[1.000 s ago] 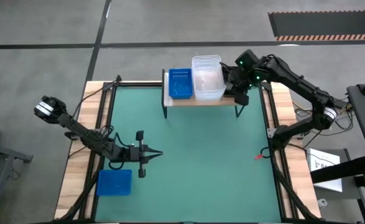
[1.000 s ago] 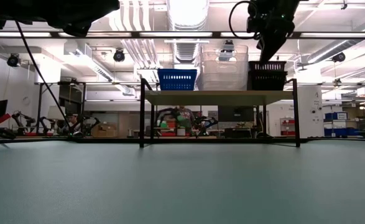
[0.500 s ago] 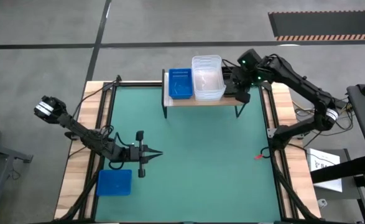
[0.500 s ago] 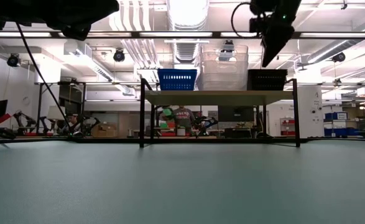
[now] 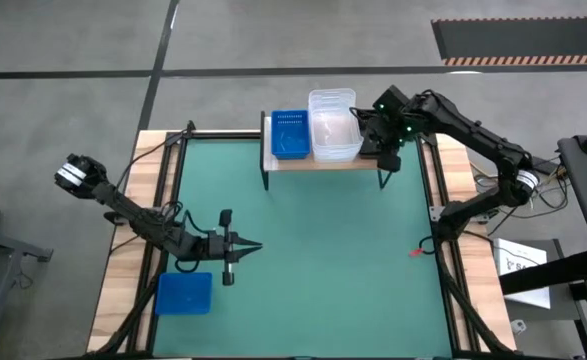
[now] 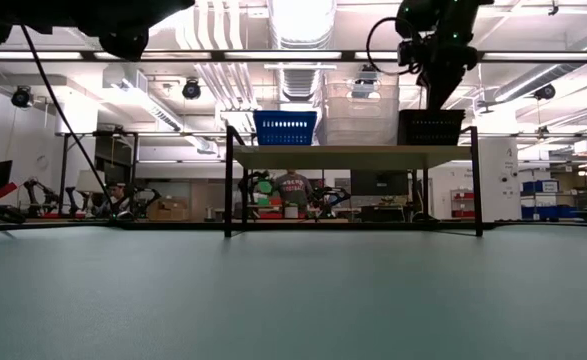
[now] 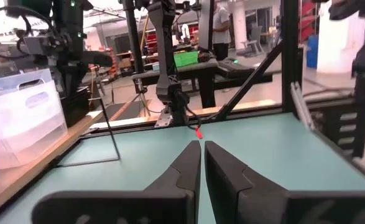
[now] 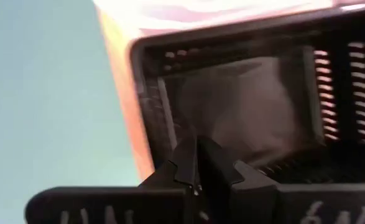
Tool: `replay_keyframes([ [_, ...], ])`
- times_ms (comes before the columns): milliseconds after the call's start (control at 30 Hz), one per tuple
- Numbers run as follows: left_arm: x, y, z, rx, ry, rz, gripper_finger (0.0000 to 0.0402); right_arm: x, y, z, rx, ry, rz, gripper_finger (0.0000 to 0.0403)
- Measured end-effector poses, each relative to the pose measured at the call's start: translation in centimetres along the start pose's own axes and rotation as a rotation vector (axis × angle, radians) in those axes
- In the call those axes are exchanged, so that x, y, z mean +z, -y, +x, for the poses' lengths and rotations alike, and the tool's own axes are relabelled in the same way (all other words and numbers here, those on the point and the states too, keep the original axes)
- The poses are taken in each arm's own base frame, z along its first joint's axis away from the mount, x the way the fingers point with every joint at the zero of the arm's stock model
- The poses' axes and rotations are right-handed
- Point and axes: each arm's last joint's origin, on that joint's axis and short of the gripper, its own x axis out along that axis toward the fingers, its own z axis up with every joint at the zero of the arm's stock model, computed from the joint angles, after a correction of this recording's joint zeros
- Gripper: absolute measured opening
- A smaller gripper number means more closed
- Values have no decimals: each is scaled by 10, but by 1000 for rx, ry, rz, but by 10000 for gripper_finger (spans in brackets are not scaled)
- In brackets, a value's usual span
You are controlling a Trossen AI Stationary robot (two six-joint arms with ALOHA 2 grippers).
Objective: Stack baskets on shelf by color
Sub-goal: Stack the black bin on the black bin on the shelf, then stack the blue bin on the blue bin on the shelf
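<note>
The right hand (image 8: pixel 198 163) is seen pinched shut, empty, just above the black baskets (image 6: pixel 430 127) on the shelf (image 6: pixel 348 155). If lowered carelessly, the stack could be knocked off.

Bright overhead ceiling lights (image 6: pixel 295 18); right wrist view blurred.

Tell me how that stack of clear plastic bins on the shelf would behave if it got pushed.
The stack of clear translucent plastic bins looks thin-walled and empty, so probably light. It stands taller than the slotted blue plastic basket beside it, so a high push might tip it. On the smooth wooden plank shelf it would likely slide.
</note>
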Motion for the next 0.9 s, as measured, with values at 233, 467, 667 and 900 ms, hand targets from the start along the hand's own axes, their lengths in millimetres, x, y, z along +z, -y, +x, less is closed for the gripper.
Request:
replay_keyframes([
  [233, 7, 3, 6, 9, 12, -217, 6, 0, -4, -35, -70, 103, 39, 9],
  [467, -2, 29, 22, 191, -338, -549, 2, -10, -39, -74, -72, 247, 17, 9],
  [667, 28, 53, 24, 579, -914, -712, 0, -22, -75, -103, -32, 408, -52, 9],
  [900, 39, 84, 45, 774, -1383, -709, 0, -22, -100, -112, 8, 552, -182, 9],
])
